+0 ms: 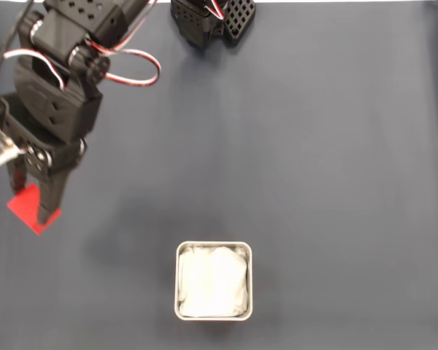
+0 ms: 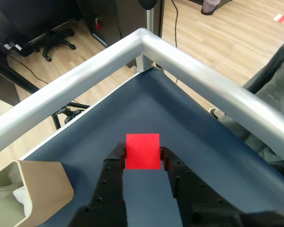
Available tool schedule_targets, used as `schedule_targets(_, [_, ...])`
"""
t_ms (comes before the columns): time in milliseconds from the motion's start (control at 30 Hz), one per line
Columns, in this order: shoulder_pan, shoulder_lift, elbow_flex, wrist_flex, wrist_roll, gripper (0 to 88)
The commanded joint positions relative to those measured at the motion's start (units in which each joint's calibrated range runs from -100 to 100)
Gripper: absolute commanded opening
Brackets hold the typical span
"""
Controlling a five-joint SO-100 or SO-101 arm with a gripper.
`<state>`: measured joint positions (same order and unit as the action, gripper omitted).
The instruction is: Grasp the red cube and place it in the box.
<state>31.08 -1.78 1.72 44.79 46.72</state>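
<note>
Pincer (image 2: 143,158) (black) — around matte red cube (image 2: 142,150)

Overhead downward; close wrist forward.

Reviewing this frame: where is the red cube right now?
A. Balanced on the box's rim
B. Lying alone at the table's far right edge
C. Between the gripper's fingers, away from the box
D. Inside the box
C: in the wrist view the red cube sits between the gripper fingers, while the box holds only its white lining.
</note>
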Motion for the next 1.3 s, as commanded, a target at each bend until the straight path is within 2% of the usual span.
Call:
schedule_targets(0, [-2.46,0.13,-4.55,0.37,0.78,3.6])
schedule_targets(1267, [-22.06,-0.82,-1.17,-6.02,2.59,3.4])
